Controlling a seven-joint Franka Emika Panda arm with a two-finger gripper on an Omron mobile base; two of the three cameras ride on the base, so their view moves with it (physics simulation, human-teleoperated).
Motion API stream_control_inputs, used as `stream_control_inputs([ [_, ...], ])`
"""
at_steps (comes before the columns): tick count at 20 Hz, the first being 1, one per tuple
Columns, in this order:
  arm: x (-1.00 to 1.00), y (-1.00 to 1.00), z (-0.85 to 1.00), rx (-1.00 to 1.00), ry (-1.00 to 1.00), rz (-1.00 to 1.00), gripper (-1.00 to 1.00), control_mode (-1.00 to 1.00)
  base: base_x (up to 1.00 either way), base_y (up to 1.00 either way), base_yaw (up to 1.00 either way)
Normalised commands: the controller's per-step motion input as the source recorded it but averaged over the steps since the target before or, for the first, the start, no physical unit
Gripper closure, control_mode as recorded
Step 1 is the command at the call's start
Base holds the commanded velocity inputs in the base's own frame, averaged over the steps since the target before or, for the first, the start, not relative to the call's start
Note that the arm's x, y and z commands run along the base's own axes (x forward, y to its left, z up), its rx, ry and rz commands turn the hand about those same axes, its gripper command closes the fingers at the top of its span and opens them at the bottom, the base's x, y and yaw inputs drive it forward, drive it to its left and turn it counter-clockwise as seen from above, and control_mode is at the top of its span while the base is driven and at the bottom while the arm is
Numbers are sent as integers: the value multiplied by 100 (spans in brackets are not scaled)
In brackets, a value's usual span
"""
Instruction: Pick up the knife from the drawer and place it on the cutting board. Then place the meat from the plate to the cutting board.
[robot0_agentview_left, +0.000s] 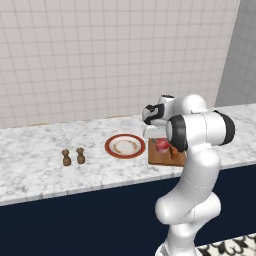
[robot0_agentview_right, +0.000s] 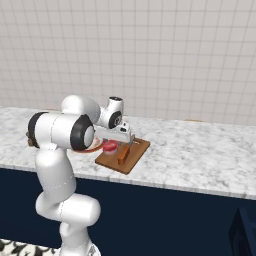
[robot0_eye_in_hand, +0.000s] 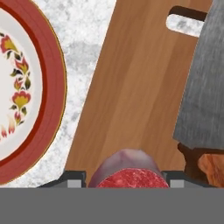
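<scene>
The brown cutting board (robot0_eye_in_hand: 140, 87) lies on the marble counter just right of the red-rimmed plate (robot0_eye_in_hand: 48, 87). My gripper (robot0_eye_in_hand: 124, 178) hangs low over the board's near part, its fingers open on both sides of the red and pink meat (robot0_eye_in_hand: 129, 173), not yet shut on it. On the board to the right lies the knife (robot0_eye_in_hand: 201, 78), grey blade and orange-brown handle. From the base I see the gripper (robot0_agentview_left: 161, 140) over the meat (robot0_agentview_left: 162, 145), the board (robot0_agentview_left: 160, 157) and the bare plate (robot0_agentview_left: 125, 146). A dark navy drawer corner (robot0_agentview_right: 242, 225) shows at the lower right.
Two small brown shakers (robot0_agentview_left: 66, 158) (robot0_agentview_left: 80, 155) stand left of the plate. The grey-veined counter (robot0_agentview_right: 200, 155) runs wide to the right of the board (robot0_agentview_right: 137, 150). A tiled wall closes the back, and navy cabinet fronts sit below the counter edge.
</scene>
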Motion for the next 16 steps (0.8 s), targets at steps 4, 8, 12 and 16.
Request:
stream_control_inputs([
  [4, 0, 8, -3, 0, 0, 0, 100, -100, 0, 0, 0],
  [8, 0, 20, -5, 0, 0, 0, -100, -100, 0, 0, 0],
  [12, 0, -1, -2, 0, -3, 0, -100, -100, 0, 0, 0],
  [16, 0, -26, 0, 0, -4, 4, -100, -100, 0, 0, 0],
])
